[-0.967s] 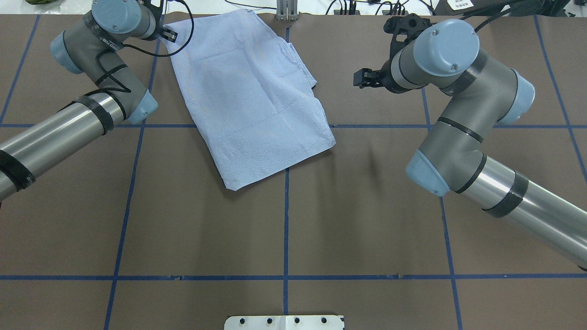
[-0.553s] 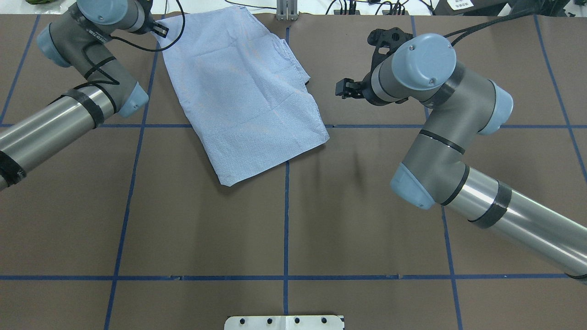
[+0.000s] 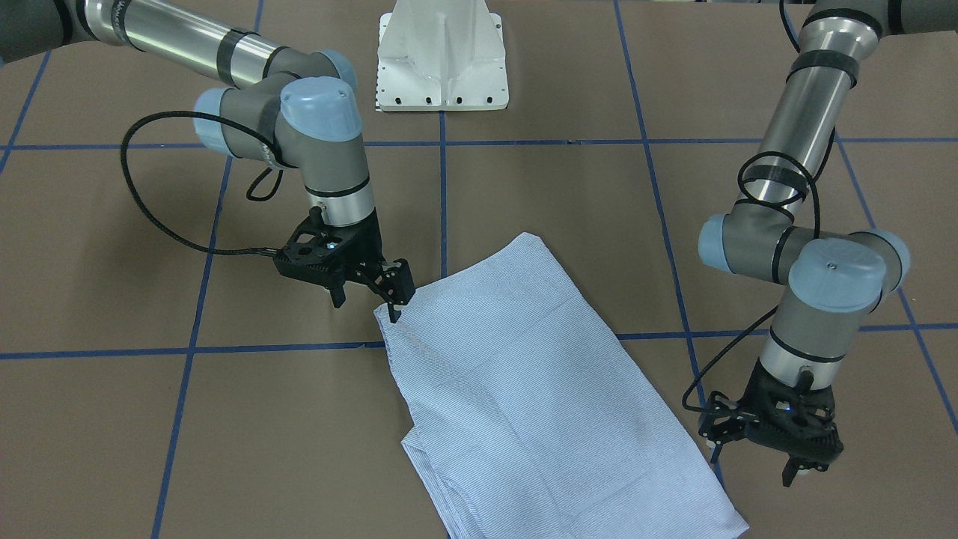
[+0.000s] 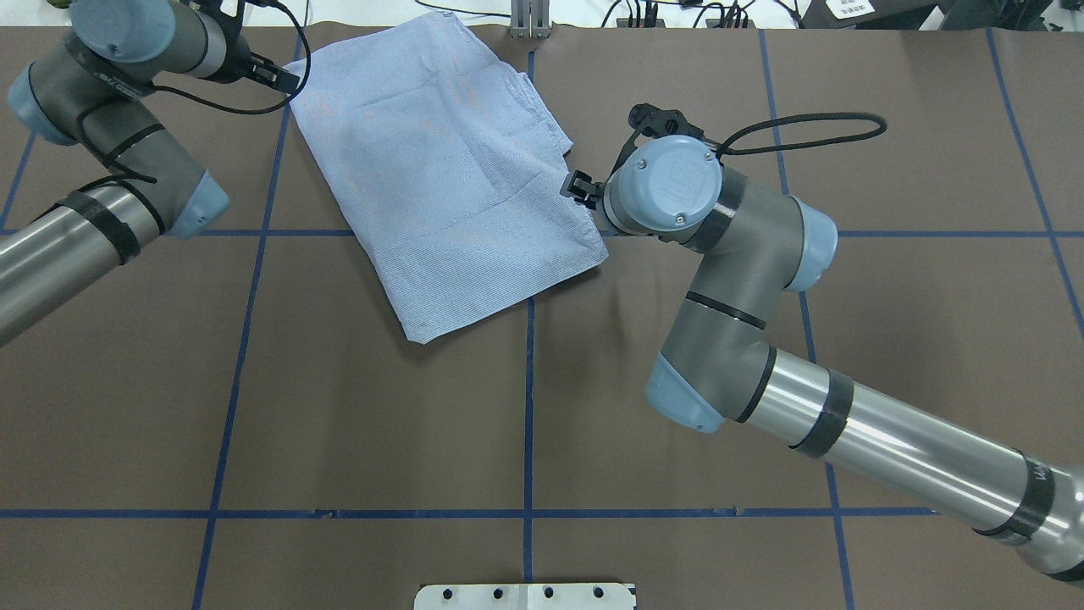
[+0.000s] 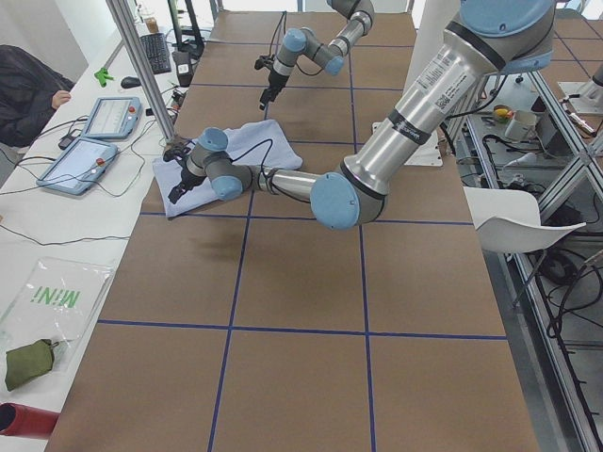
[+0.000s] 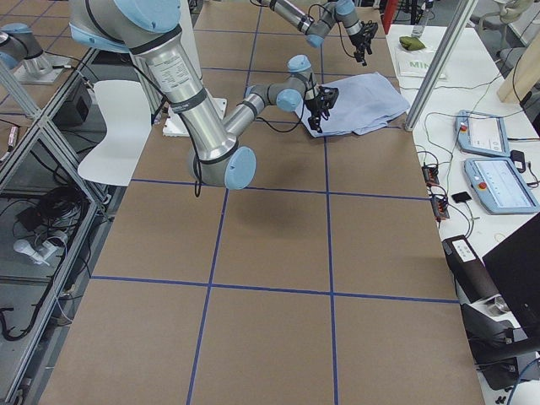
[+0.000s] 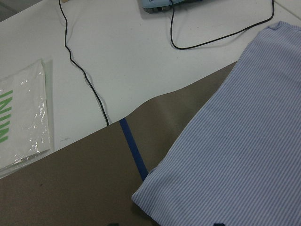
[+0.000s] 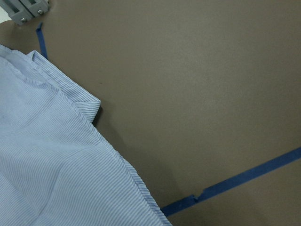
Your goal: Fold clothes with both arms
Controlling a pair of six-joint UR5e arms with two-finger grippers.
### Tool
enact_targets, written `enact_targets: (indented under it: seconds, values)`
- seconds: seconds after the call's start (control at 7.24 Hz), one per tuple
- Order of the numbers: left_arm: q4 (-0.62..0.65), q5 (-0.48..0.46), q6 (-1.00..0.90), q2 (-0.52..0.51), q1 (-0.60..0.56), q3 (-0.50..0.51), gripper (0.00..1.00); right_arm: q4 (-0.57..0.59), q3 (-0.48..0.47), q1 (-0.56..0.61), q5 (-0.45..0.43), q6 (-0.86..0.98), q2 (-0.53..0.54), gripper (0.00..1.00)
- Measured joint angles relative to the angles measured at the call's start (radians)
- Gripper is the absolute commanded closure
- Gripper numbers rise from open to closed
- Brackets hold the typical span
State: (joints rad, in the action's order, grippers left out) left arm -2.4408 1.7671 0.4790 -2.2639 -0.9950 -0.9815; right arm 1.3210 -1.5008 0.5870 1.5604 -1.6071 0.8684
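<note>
Looks like a robotics lab — brown counter (image 4: 381, 424) gridded in blue tape (image 4: 528, 407), white pedestal (image 3: 443, 56) bolted on. Beside it, teach pendants (image 6: 504, 184) and loose cables (image 7: 171, 28) on a white side counter (image 7: 141, 61) — an aluminium post (image 5: 141, 66) too.

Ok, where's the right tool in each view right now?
Front-facing: right tool left of centre, at the shirt's upper-left corner.
Overhead: tool at centre, at the shirt's right edge.
Exterior left: tool small, near top, just beyond the shirt.
Exterior right: tool top centre, at the shirt's left edge.
Left wrist: not in it.
Right wrist: not in it.
Shared landmark: the light blue shirt, seen in every view.
</note>
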Motion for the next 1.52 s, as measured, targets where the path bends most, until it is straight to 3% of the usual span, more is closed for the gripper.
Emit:
enact_targets:
  seconds: [0.69,1.52]
  values:
    - [-0.004,0.003,0.016,0.015,0.000,-0.023,0.00,0.000,0.116,-0.063,-0.075,-0.088,-0.044,0.00]
    - [-0.004,0.003,0.016,0.027,0.003,-0.037,0.00,-0.001,0.145,-0.111,-0.156,-0.121,-0.064,0.05]
